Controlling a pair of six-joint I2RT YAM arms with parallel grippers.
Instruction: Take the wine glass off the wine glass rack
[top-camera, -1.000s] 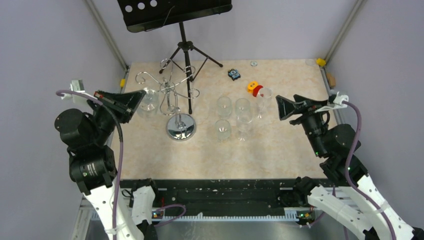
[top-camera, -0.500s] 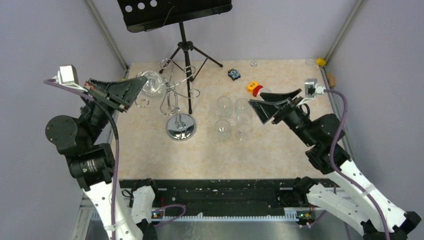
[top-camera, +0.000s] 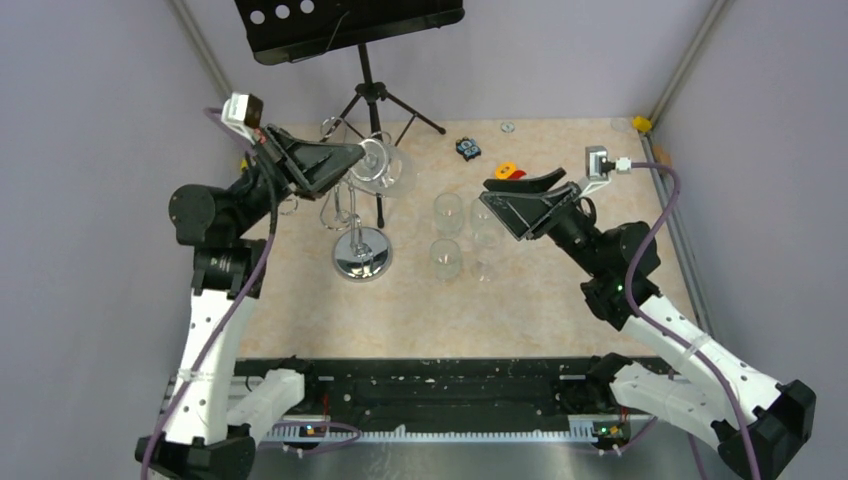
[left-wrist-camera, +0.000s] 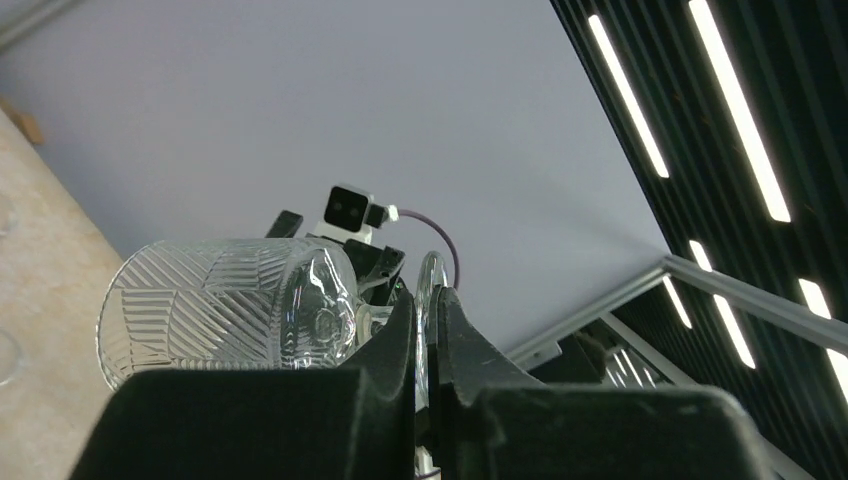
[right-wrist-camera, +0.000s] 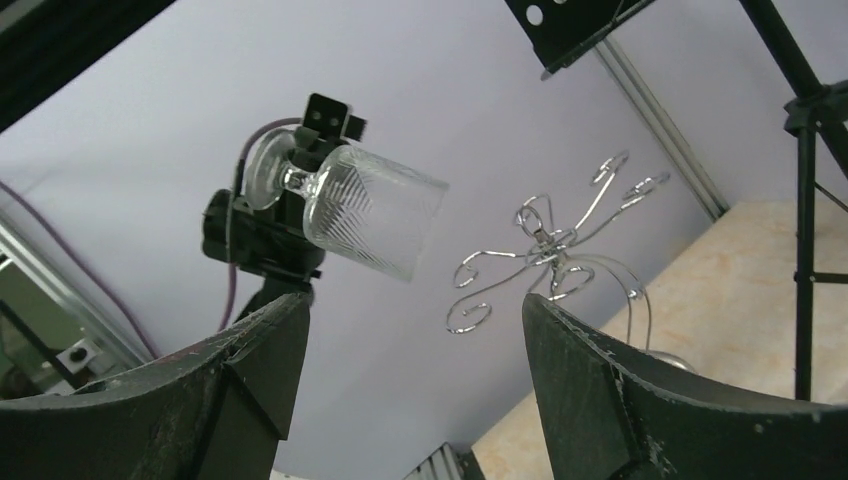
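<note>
Left gripper: I have its two jaws pinching the flat foot of the wine glass. The arm is up high.

Wine glass: It lies on its side in the air, bowl pointing to the right. From the right wrist view I see open space between it and the wire loops, so I think it is free of the rack.

Rack: The shiny wire stand sits on the table, just under and beside the held glass.

Other glasses: A few stand on the table, between the rack and my right arm.

Right gripper: Its jaws are spread wide and hold nothing. It points at the glass.

Step now: The lift-off looks nearly done.

Next move: I think I must pass the glass to my right gripper.
</note>
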